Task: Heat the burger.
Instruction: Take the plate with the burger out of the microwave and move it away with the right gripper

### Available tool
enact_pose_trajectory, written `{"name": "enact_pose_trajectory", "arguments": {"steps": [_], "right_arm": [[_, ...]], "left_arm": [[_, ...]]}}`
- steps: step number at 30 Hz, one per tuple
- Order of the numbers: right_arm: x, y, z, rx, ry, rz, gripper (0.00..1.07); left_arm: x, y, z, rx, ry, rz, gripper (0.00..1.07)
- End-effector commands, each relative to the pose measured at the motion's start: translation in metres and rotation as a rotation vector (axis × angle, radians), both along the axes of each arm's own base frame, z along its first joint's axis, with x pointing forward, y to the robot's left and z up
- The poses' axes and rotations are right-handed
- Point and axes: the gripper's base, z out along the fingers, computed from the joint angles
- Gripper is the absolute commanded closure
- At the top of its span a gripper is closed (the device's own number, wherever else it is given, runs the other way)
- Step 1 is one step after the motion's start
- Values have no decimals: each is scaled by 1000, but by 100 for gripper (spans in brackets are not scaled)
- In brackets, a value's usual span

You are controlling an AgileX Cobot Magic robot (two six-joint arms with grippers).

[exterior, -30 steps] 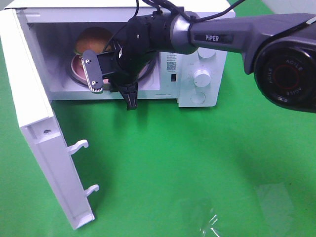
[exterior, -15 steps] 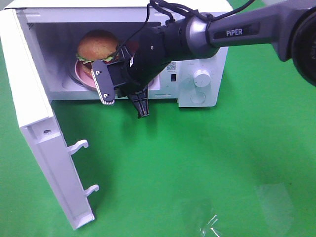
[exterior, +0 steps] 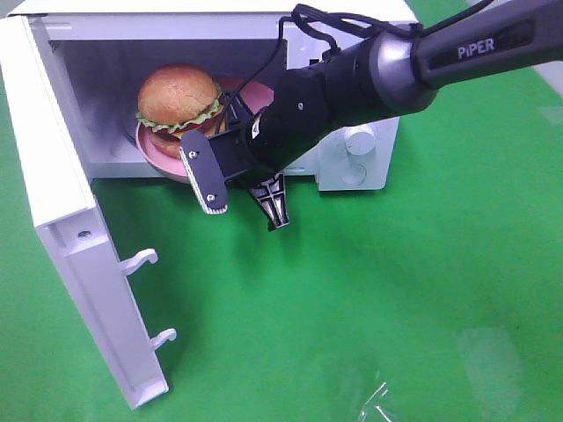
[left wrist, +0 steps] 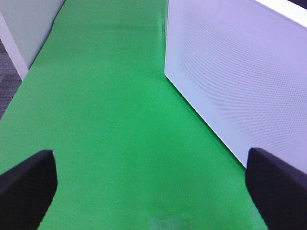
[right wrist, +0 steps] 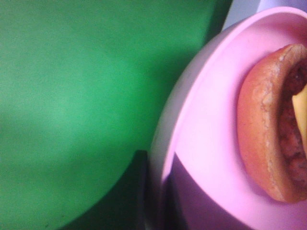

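Note:
The burger (exterior: 179, 97), with a brown bun and a lettuce edge, lies on a pink plate (exterior: 157, 151) in the mouth of the open white microwave (exterior: 369, 97). My right gripper (exterior: 230, 132) is shut on the plate's near right rim, and its fingertips are hidden behind its own wrist. In the right wrist view the pink plate (right wrist: 211, 143) and the burger (right wrist: 268, 134) fill the right side, with a dark finger (right wrist: 141, 191) at the rim. My left gripper (left wrist: 153, 191) stands wide open over green cloth beside the microwave's white wall (left wrist: 240, 76). It is out of the exterior high view.
The microwave door (exterior: 70, 229) hangs open at the left, with two latch hooks (exterior: 145, 259) sticking out. Knobs (exterior: 359, 139) are on the panel at the right. A scrap of clear plastic (exterior: 378, 404) lies on the green cloth near the front edge.
My right arm has swung right and toward the front. The plate and burger have come with it from deep in the oven to the opening.

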Motion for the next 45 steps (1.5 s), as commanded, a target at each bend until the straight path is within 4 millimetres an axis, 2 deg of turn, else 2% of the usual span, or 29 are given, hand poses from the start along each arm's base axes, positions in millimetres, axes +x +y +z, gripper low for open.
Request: {"name": "enact_pose_trajectory", "arguments": {"steps": [1, 6, 18, 27, 38, 41, 45], "right_arm": [[-5, -4, 14, 29, -43, 3, 107], [-13, -9, 17, 46, -48, -4, 107], [-49, -19, 23, 79, 1, -18, 107], [-62, -30, 29, 118, 44, -71, 107], [-93, -57, 34, 142, 56, -108, 107], [-96, -59, 34, 143, 60, -112, 107], [-115, -75, 33, 140, 71, -125, 107]], "left_arm": [[-2, -1, -1, -7, -23, 0, 7], [-2, -1, -1, -7, -23, 0, 7], [-2, -1, -1, -7, -23, 0, 7], [-2, -1, -1, -7, -23, 0, 7], [-2, -1, -1, -7, -23, 0, 7], [-2, -1, -1, -7, -23, 0, 7], [-2, -1, -1, -7, -23, 0, 7]]}}
